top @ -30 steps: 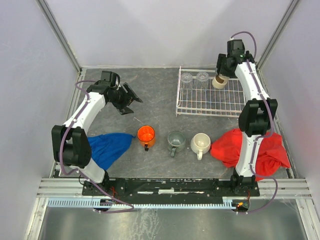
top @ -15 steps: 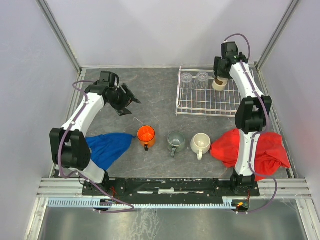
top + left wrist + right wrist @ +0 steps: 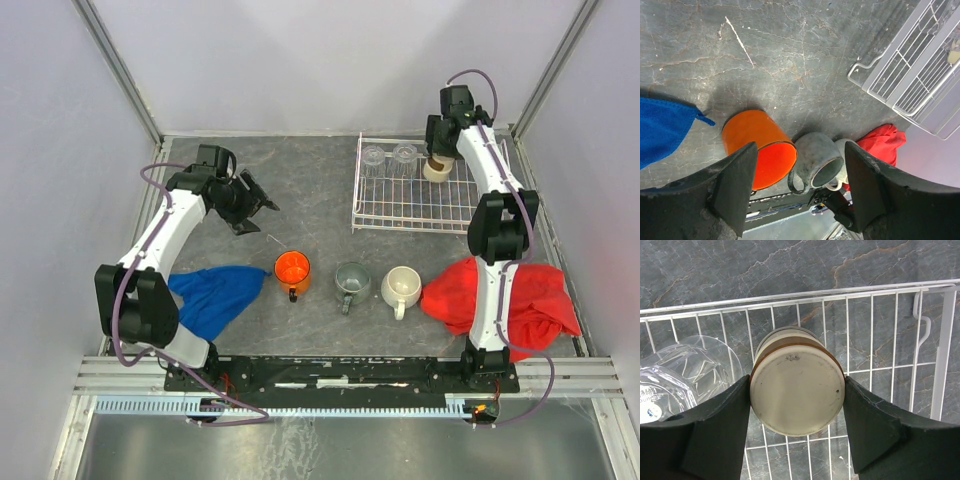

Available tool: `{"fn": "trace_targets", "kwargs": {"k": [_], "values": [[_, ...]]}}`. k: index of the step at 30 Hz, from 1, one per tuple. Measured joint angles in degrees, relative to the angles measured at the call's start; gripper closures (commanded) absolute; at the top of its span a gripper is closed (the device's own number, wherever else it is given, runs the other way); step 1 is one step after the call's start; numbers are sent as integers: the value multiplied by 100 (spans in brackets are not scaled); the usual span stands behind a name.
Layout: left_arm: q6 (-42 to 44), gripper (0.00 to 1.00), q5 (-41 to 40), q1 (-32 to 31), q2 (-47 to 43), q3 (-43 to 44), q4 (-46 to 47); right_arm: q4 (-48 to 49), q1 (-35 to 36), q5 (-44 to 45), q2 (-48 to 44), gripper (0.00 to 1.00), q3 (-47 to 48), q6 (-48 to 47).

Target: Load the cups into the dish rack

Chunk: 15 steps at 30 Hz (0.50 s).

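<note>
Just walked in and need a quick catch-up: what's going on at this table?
The right gripper is closed on the tan cup, which is upside down in the dish rack's far row beside two clear glasses. The left gripper hangs open above the table, holding nothing. The orange mug, grey-green mug and cream mug sit on the table, not yet loaded.

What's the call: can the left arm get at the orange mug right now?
Probably yes. The left tool is open and empty, hovering over bare table just beyond the upright orange mug, with nothing between them. The grey-green mug stands apart on its right, leaving room for the fingers.
</note>
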Motion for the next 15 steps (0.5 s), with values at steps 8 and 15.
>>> {"fn": "trace_targets", "kwargs": {"k": [8, 15], "values": [[0, 23, -42, 0, -109, -85, -44, 0, 79, 0, 44, 66, 0, 0], [-2, 23, -105, 0, -197, -166, -63, 0, 140, 4, 46, 29, 0, -4]]}}
